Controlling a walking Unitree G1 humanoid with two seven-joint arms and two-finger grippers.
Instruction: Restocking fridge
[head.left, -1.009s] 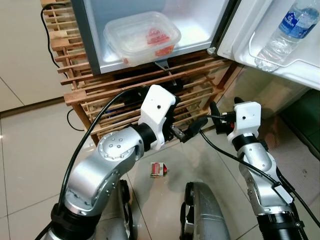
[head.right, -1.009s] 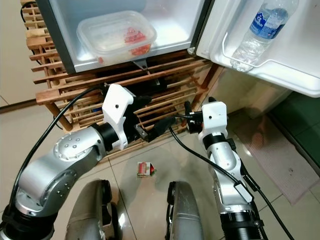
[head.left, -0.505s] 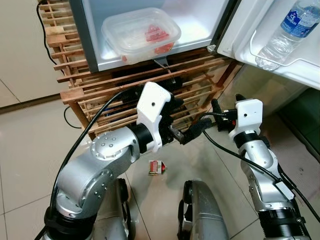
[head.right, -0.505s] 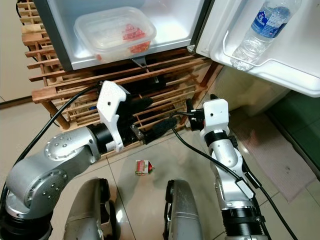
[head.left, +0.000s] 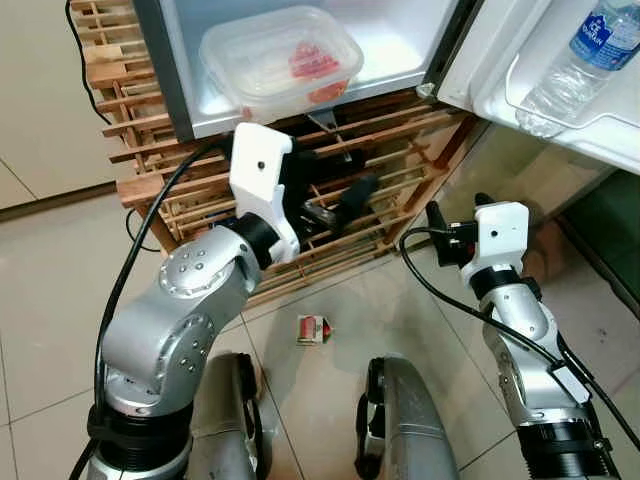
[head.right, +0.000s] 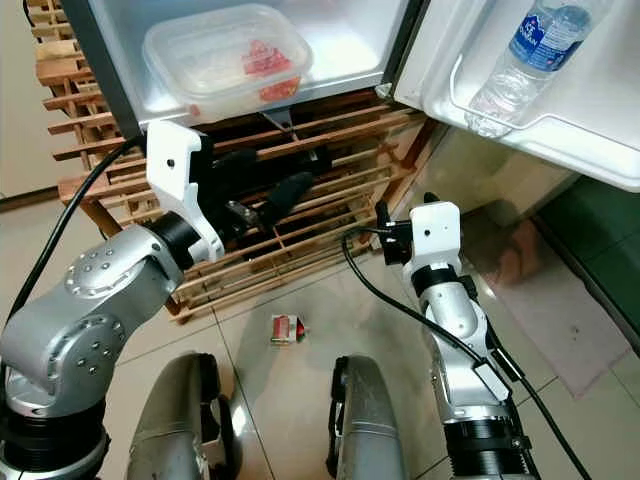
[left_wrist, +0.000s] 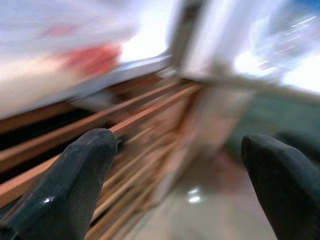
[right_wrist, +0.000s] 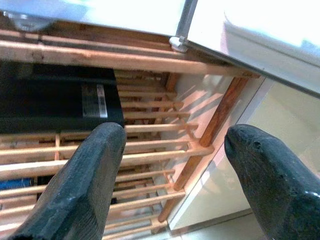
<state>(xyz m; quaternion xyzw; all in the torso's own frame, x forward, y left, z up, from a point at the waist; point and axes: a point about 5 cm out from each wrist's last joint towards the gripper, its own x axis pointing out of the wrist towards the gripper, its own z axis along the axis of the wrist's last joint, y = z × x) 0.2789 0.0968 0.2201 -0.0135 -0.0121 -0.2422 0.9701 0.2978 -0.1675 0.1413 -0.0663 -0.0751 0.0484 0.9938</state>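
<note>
**Both pincers empty in front of the open fridge**

Left gripper (head.left: 340, 200) is released, its two black fingers spread with nothing between them, raised in front of the slatted wooden rack (head.left: 400, 150) just under the fridge's open compartment. In its wrist view the fingertips (left_wrist: 85, 165) stand well apart, the picture blurred. Right gripper (right_wrist: 170, 170) is likewise spread and empty, held lower, near the rack's right post and below the white fridge door (head.left: 500, 60).

I see a clear lidded plastic container with red food inside (head.left: 280, 55) sitting on the fridge's bottom shelf, near its front lip. A clear plastic water bottle with a blue label (head.left: 575, 60) leans in the door shelf behind its rail. A small red-and-white packet (head.left: 313, 329) lies on the tiled floor between my feet and the rack, well apart from both grippers.

My reading: both stocked items are placed, so I am between items. If the packet belongs in the fridge, the next move calls for bending low and bringing one pincer down over it; it is flat, so pinching it off the tile looks awkward. I cannot tell whether the container needs pushing deeper.
</note>
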